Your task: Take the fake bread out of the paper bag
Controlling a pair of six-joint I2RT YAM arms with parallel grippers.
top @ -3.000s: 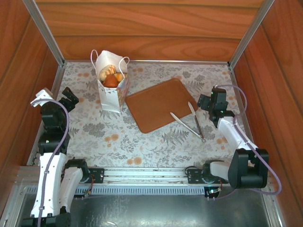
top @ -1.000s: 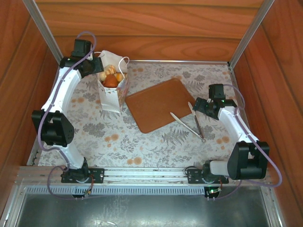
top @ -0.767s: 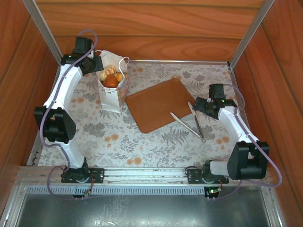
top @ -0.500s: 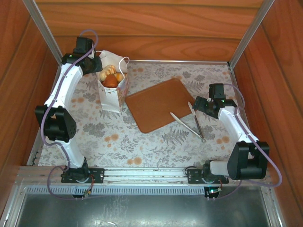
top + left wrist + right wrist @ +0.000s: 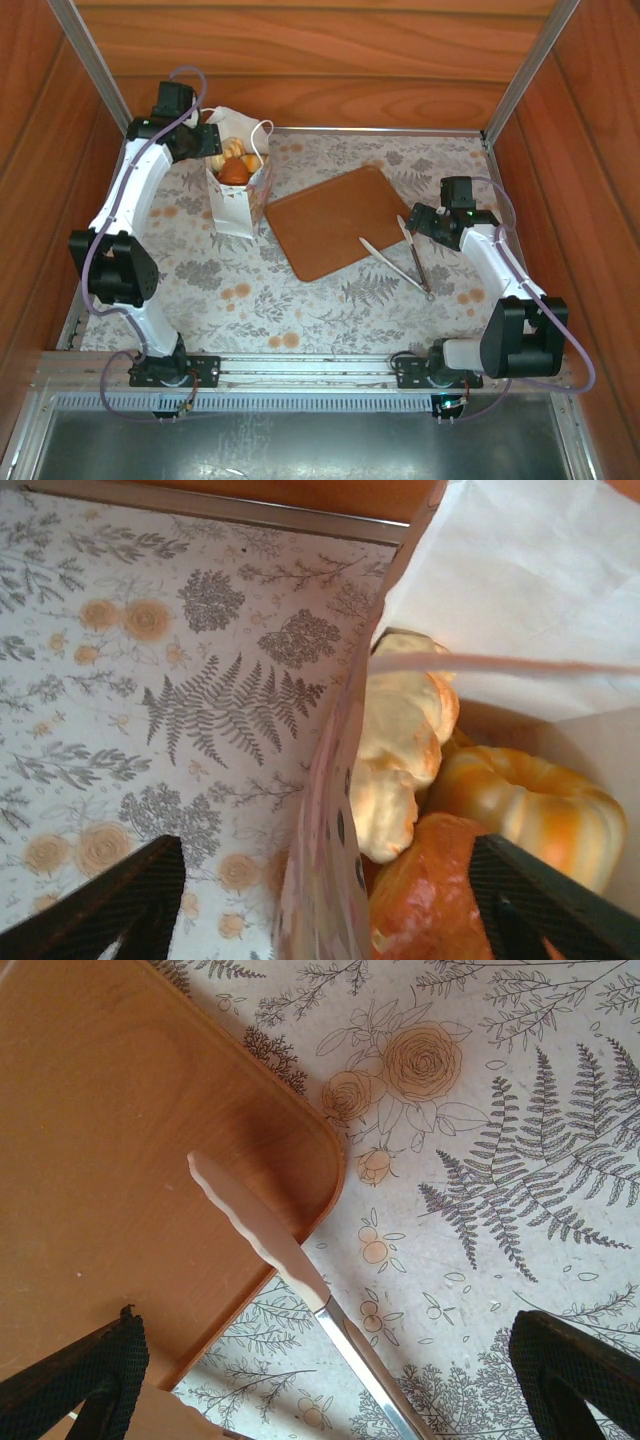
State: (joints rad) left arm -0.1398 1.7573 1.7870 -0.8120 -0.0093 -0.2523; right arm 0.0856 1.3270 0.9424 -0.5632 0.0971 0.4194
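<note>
Left pincer (image 5: 330,890): released, its two dark fingers spread wide at the far left of the table, right at the mouth of the bag (image 5: 207,140).
Paper bag (image 5: 530,580): upright and open; its near wall runs up between the left pincer's fingers, one finger outside over the cloth and the other inside the bag. I cannot tell whether either finger touches the paper.
Bag from above (image 5: 235,205): white, standing just left of the board.
Cord handle (image 5: 500,663): a thin white cord stretched across the bag's mouth, ahead of the left pincer.
Bread (image 5: 400,740): all inside the bag, none gripped. A pale loaf lies just ahead of the pincer, a striped roll to its right, and a reddish-orange piece beside the inner finger. From above it shows as a tan and orange heap in the bag's mouth (image 5: 235,160).
Right pincer (image 5: 330,1360): released, fingers wide apart, hanging over the near right corner of the board (image 5: 418,222).
Board (image 5: 120,1110): flat, brown, with rounded corners, below and ahead-left of the right pincer.
Tongs (image 5: 255,1235): one arm runs out between the right pincer's fingers, its scalloped white tip lying on the board.
Cloth (image 5: 480,1160): pale, printed with ferns and roses.
Writing: dark marks on the bag's outer side are too blurred to read.
</note>
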